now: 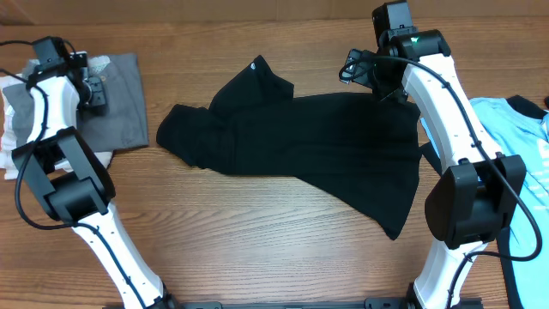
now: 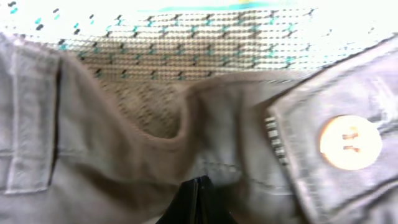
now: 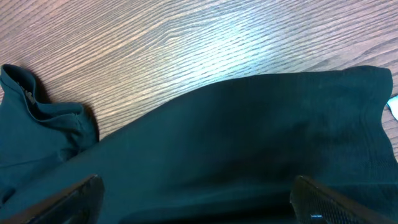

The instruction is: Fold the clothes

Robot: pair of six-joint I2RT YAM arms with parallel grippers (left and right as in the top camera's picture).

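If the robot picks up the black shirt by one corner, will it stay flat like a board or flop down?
Probably flop: the black shirt lies rumpled, its collar curled over. It looks thin, so likely light. On the smooth wooden table it should slide, bunching rather than rolling.

Overhead: straight down on table [image 1: 257,249]. Left wrist: tight on grey garment [image 2: 124,155]. Right wrist: low over black shirt [image 3: 217,137], shared with overhead.

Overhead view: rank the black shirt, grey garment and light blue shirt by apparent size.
1. black shirt: clearly the largest.
2-3. grey garment and light blue shirt: they look about alike. The blue one is cut off by the frame edge, so I am not ranking them.
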